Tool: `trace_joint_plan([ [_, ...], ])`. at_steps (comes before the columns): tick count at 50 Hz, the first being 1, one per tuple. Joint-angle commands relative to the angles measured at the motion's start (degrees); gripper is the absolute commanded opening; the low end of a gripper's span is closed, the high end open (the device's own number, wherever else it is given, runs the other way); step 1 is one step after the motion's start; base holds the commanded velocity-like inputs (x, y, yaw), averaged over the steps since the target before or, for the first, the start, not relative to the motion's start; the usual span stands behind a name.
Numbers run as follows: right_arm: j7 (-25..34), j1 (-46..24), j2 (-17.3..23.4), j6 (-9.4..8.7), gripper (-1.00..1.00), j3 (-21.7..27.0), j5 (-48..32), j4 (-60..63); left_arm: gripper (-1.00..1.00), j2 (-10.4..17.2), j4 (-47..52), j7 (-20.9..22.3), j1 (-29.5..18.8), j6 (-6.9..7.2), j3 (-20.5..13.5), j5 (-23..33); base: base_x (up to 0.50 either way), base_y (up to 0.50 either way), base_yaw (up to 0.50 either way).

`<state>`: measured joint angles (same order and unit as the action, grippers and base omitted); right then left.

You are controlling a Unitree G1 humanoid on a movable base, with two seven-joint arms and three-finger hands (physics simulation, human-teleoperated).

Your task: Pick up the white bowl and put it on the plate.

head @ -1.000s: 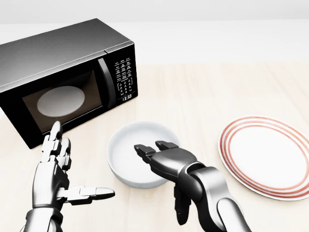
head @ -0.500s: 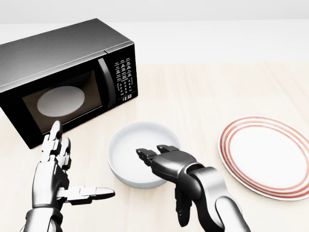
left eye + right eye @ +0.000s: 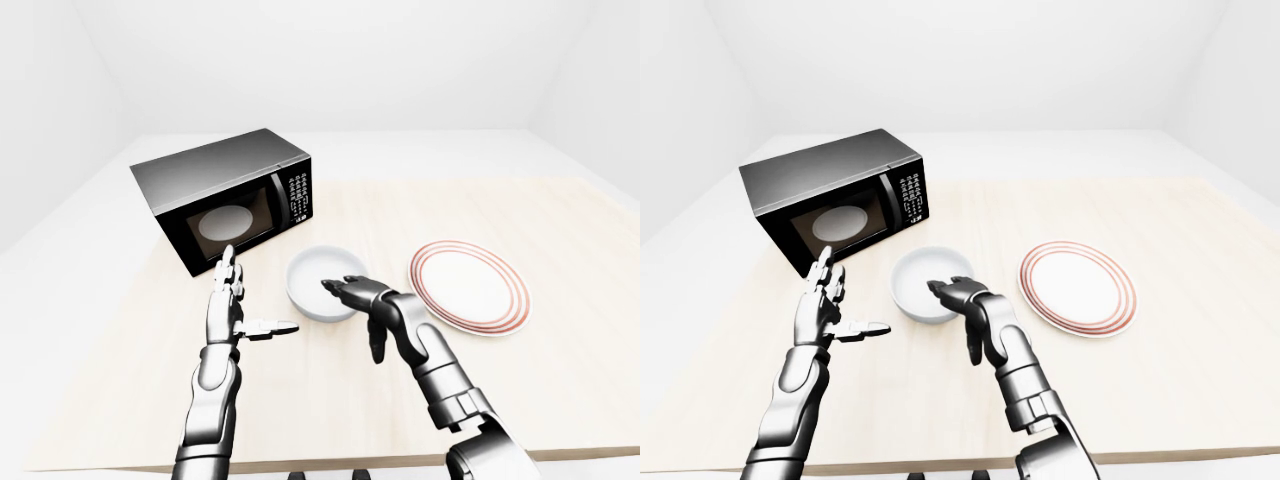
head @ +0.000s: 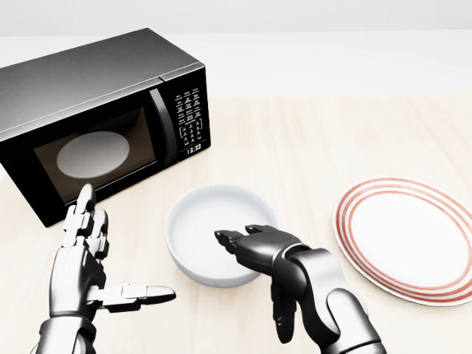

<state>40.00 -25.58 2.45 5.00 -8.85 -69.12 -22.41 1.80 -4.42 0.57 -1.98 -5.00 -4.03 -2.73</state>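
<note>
The white bowl [image 4: 214, 221] stands upright on the light wooden table [image 4: 310, 147], in the middle of the head view. My right hand [image 4: 249, 274] is at the bowl's lower right rim. Its two dark fingers [image 4: 234, 240] reach over the rim into the bowl, while the thumb hangs down outside, clear of the wall, so the hand is open. The red-ringed plate [image 4: 402, 247] lies to the right of the bowl with nothing on it. My left hand [image 4: 125, 247] is held open and flat to the left of the bowl, touching nothing.
A black microwave [image 4: 96, 125] with its door closed stands at the upper left, just beyond my left hand. In the left-eye view the table edge [image 3: 300, 462] runs along the bottom.
My right hand has slid slightly down and to the right along the bowl's rim. The bowl seems nudged a touch to the right. The left hand has not moved.
</note>
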Motion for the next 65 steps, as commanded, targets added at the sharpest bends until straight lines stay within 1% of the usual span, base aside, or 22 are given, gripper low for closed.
trace_joint_plan([
  [1,0.0,-1.6,0.5,0.0,1.0,0.3,-0.3,-3.7,1.0,0.0,-0.4,0.0,0.0,0.0,0.0,0.0,0.0,0.0,0.0],
  [5,0.0,-1.9,0.4,0.0,1.0,0.3,-0.4,-4.4,1.0,0.0,-1.0,0.1,-0.1,0.0,0.0,0.0,0.0,0.0,0.0],
  [6,0.0,-1.9,0.5,0.0,-0.96,0.3,-0.4,-4.5,1.0,0.0,-0.9,0.1,-0.1,0.0,0.0,-0.1,0.0,0.0,0.0],
  [7,0.0,-1.3,0.6,0.0,-1.0,0.2,-0.3,-3.5,1.0,0.0,-1.1,0.1,-0.1,0.0,0.0,-0.1,0.0,0.0,0.0],
  [16,0.0,-2.0,0.4,0.0,-1.0,0.5,-0.1,-3.5,1.0,-0.1,0.1,0.0,0.2,0.0,0.2,0.1,0.0,0.0,0.0],
  [27,0.0,-5.7,0.3,0.0,-1.0,1.1,0.6,-4.1,1.0,-0.1,0.5,0.0,0.4,0.0,0.2,0.2,0.0,0.0,0.0],
  [38,0.0,-8.7,0.7,0.0,-1.0,2.4,1.2,3.5,1.0,0.0,-0.9,-0.1,-0.3,0.0,0.1,0.2,0.0,0.0,0.0],
  [42,-0.9,-10.2,1.0,0.0,-1.0,3.0,1.2,6.7,1.0,-0.1,-0.8,-0.3,-0.2,0.0,0.1,0.2,0.0,0.0,0.0],
  [56,-2.2,-10.2,0.9,0.0,-1.0,3.2,1.0,10.2,1.0,-0.1,-1.2,-0.2,-0.1,0.0,0.2,0.2,0.0,0.0,0.0],
  [59,-3.1,-10.0,0.8,0.0,-1.0,3.0,0.7,9.9,1.0,-0.1,0.0,-0.3,0.2,0.0,0.3,0.2,0.0,0.0,0.0],
  [65,-4.8,-9.6,0.2,0.0,-1.0,2.7,0.1,10.4,1.0,-0.1,-1.1,-0.1,0.0,0.0,0.2,0.3,0.0,0.0,0.0],
])
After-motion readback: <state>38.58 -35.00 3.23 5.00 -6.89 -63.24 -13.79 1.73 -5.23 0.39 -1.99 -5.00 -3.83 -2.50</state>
